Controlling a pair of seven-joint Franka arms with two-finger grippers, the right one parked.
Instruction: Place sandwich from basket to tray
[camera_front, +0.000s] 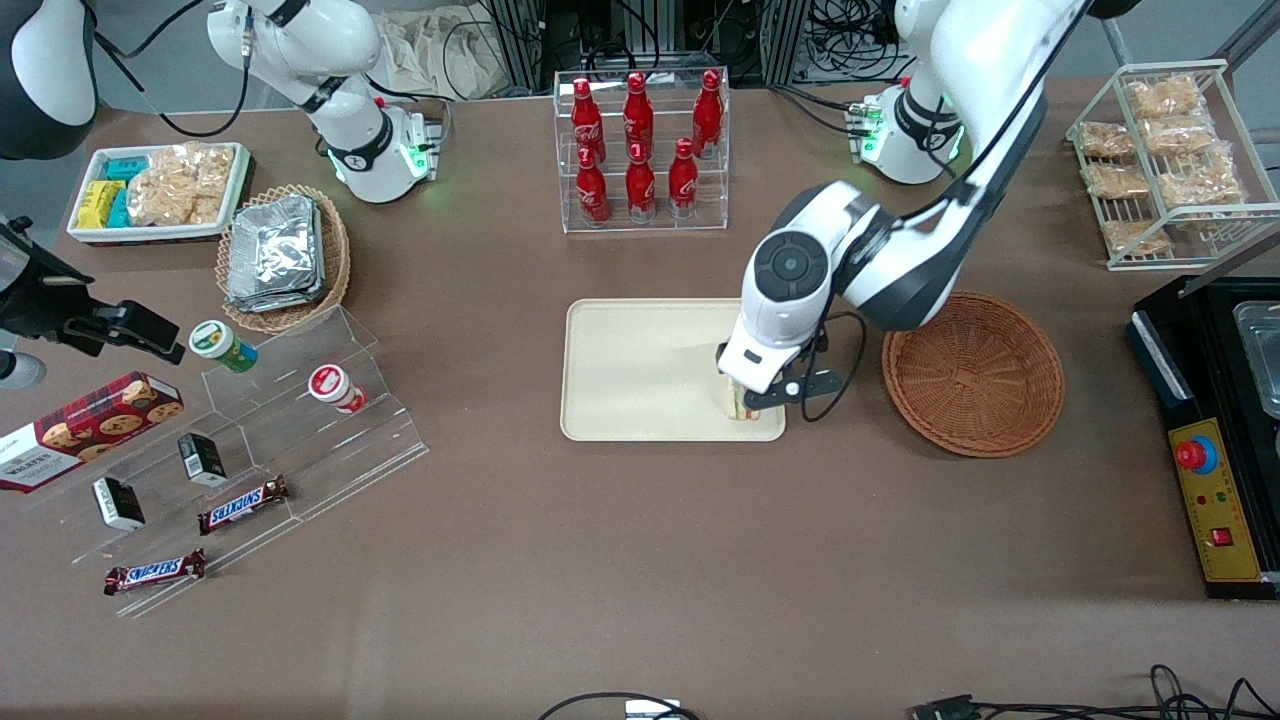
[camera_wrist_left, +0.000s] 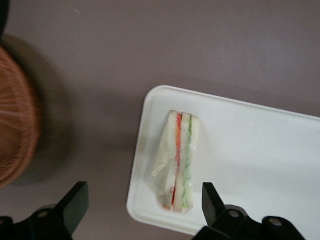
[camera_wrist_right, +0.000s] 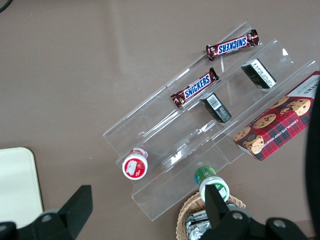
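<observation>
The sandwich (camera_front: 737, 406) (camera_wrist_left: 180, 161), a plastic-wrapped wedge with green and red filling edges, lies on the cream tray (camera_front: 640, 370) (camera_wrist_left: 250, 145), at the tray's corner nearest the front camera and the basket. My left gripper (camera_front: 745, 392) (camera_wrist_left: 144, 204) is open well above it. Its black fingers (camera_wrist_left: 75, 202) stand wide apart, clear of the sandwich on both sides. The reddish-brown wicker basket (camera_front: 972, 372) (camera_wrist_left: 15, 125) sits beside the tray toward the working arm's end, with nothing in it.
A clear rack of red bottles (camera_front: 640, 150) stands farther from the front camera than the tray. A black control box (camera_front: 1215, 440) sits beside the basket. A clear stepped snack shelf (camera_front: 250, 440) and a foil-packet basket (camera_front: 282, 255) lie toward the parked arm's end.
</observation>
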